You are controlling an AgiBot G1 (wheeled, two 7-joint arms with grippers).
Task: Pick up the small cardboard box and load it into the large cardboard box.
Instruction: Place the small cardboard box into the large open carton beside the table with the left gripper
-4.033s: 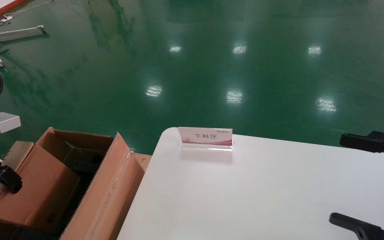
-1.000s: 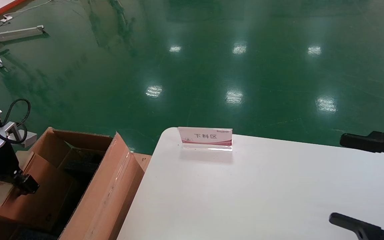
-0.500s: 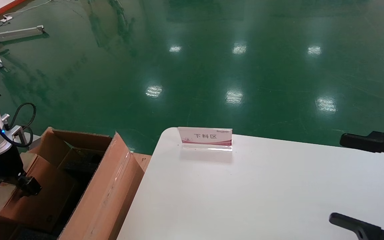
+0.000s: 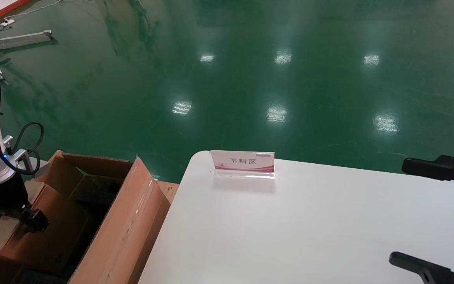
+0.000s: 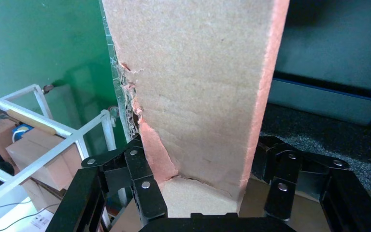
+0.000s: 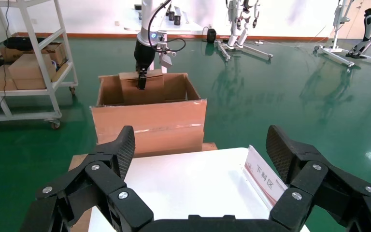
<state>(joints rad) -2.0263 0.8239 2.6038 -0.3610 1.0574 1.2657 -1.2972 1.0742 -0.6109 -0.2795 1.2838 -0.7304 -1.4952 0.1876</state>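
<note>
Your left gripper (image 4: 34, 221) sits low at 8 o'clock in the head view, clamped narrow on the small box (image 4: 51, 236). In the wrist view its fingers (image 5: 142, 181) straddle a tan panel of that box, pressing on both long edges.

The box hangs partly inside the big box (image 4: 132, 221), its pale taped face turned toward 9 o'clock.

Expect the small box to be light and fairly stiff, but it is only thin card. The edge by 1 finger looks torn and frayed, so a hard squeeze could crush it. The taped face will probably be slicker than the bare card. The grip across the narrow width, on the edges, looks like the best hold.

The big box stands on the floor at 9 o'clock from the white table (image 4: 309, 228), with all its flaps up. The tall flap nearest the table carries clear tape (image 4: 148, 189). Black foam (image 4: 97, 193) lies inside, at 1 o'clock from the gripper. How much free room lies below the small box I cannot tell.

Your right gripper (image 6: 200, 137) is parked at 3 o'clock over the table edge, spread wide and holding nothing. A small sign (image 4: 243, 161) stands at the table's 12 o'clock edge.
</note>
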